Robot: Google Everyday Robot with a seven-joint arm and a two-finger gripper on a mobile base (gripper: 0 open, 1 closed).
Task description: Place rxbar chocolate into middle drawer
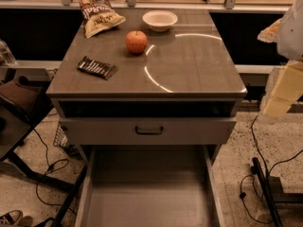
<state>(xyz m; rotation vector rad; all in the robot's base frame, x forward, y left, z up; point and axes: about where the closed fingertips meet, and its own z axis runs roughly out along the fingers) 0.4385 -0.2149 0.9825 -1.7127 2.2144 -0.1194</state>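
Observation:
The rxbar chocolate [97, 67] is a dark wrapper with white stripes, lying flat on the left side of the cabinet's grey top [189, 65]. Below it the middle drawer [147, 202] is pulled out toward me, its bare grey floor showing nothing inside. My gripper [280, 96] hangs at the right edge of the camera view as a pale cream shape. It is off the cabinet's right side and well away from the bar, with nothing seen in it.
A red apple [136, 41], a tan chip bag [98, 14] and a white bowl [160, 20] sit toward the back of the top. A drawer front with a dark handle [149, 130] lies above the open drawer. Cables [258, 174] and a dark stand [19, 126] flank the cabinet.

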